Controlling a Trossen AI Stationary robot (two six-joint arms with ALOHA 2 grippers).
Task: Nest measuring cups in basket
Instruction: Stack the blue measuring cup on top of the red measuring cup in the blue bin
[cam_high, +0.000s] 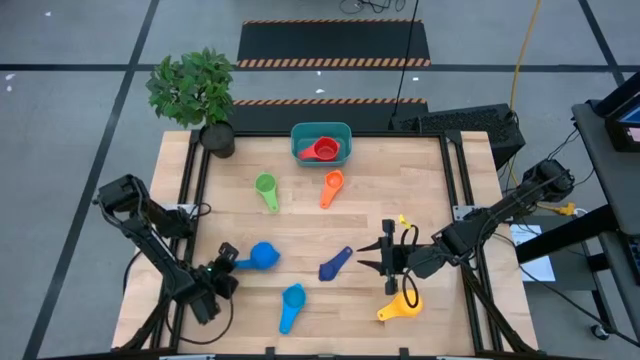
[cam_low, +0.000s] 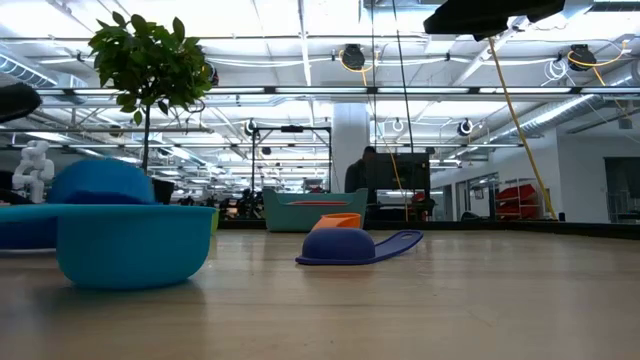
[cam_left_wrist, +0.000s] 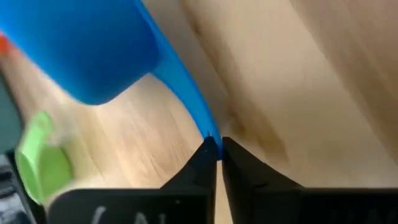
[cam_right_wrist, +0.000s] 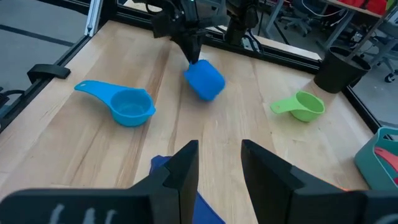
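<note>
The table (cam_high: 420, 180) is lying mostly bare along its right edge. The basket (cam_high: 320, 143) is sitting at the far edge, holding a red cup (cam_high: 324, 151). The left gripper (cam_high: 228, 260) is pinching the handle of a blue cup (cam_high: 264, 255), lifting it tilted. The right gripper (cam_high: 388, 258) is hovering with fingers apart above the dark blue cup (cam_high: 335, 264). The yellow cup (cam_high: 399, 306) is lying partly hidden beneath its arm.

Leafy potted plant (cam_high: 195, 88) in a black pot (cam_high: 217, 139) at the table's far left corner. Light wood tabletop (cam_high: 420, 180), black rail frame. Hazard-striped black mats (cam_high: 334, 45) on the floor beyond. Yellow cable (cam_high: 521, 50) hanging at right.
</note>
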